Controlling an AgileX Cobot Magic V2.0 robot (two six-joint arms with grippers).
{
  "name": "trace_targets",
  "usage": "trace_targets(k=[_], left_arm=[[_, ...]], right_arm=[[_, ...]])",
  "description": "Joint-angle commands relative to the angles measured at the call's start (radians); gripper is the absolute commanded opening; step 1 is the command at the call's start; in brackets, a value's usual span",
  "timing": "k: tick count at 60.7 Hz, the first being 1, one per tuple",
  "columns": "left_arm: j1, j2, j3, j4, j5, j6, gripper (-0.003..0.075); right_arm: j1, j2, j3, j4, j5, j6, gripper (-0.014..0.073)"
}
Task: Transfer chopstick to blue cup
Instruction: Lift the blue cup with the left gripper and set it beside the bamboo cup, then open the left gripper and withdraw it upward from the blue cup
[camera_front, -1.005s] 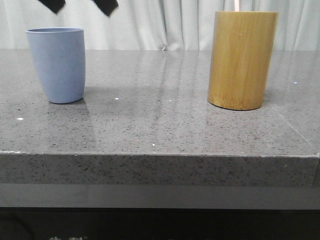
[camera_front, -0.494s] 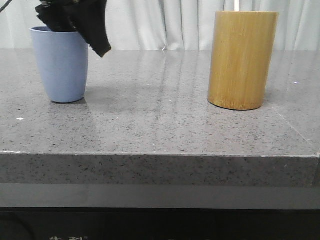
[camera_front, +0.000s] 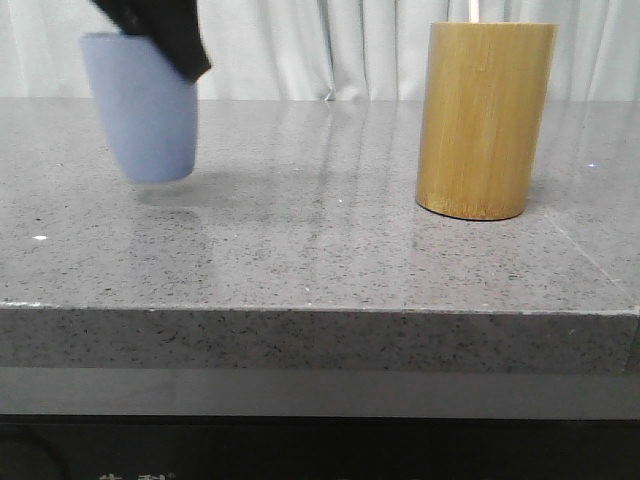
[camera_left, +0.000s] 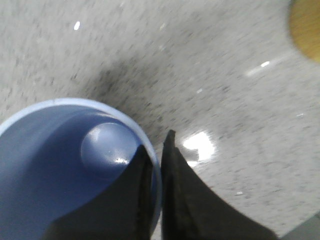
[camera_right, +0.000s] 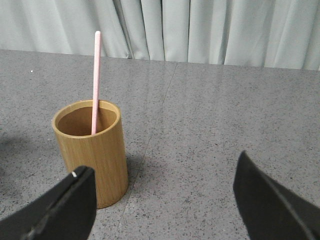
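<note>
With my left gripper pinching the blue cup by its rim at upper left, slightly tilted and seemingly lifted, I'd keep it level toward the bamboo holder, where the chopstick stands, right gripper spread wide.

Left gripper clamped, right gripper wide

Blue cup tilted, lifted off table; pink chopstick upright inside bamboo holder.

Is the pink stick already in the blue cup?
No, the stick stands in the bamboo holder, and the cup is bare inside.
</note>
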Motion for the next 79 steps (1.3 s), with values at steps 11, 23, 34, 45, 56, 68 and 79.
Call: trace_targets(k=[11, 23, 34, 45, 56, 68, 79], left_arm=[[-0.113, -0.006, -0.187, -0.049, -0.023, -0.001, -0.0019], [-0.19, 0.07, -0.233, -0.049, -0.021, -0.001, -0.0019], [-0.21, 0.138, -0.233, -0.049, -0.017, -0.001, -0.0018], [-0.21, 0.152, -0.235, -0.047, -0.009, -0.001, -0.0015], [-0.21, 0.152, -0.235, -0.049, 0.006, -0.001, 0.0048], [-0.21, 0.152, -0.235, -0.049, 0.003, -0.001, 0.0274], [-0.21, 0.152, -0.245, -0.049, 0.009, -0.001, 0.0401]], right_arm=[[0.001, 0.011, -0.038, 0.004, -0.073, 0.001, 0.058], [0.001, 0.011, -0.038, 0.004, -0.073, 0.001, 0.058], [0.001, 0.011, -0.038, 0.004, -0.071, 0.001, 0.058], [0.001, 0.011, -0.038, 0.004, -0.066, 0.001, 0.058], [0.001, 0.011, -0.038, 0.004, -0.066, 0.001, 0.058], [0.001, 0.011, -0.038, 0.004, -0.066, 0.001, 0.058], [0.001, 0.011, -0.038, 0.004, -0.066, 0.001, 0.058]])
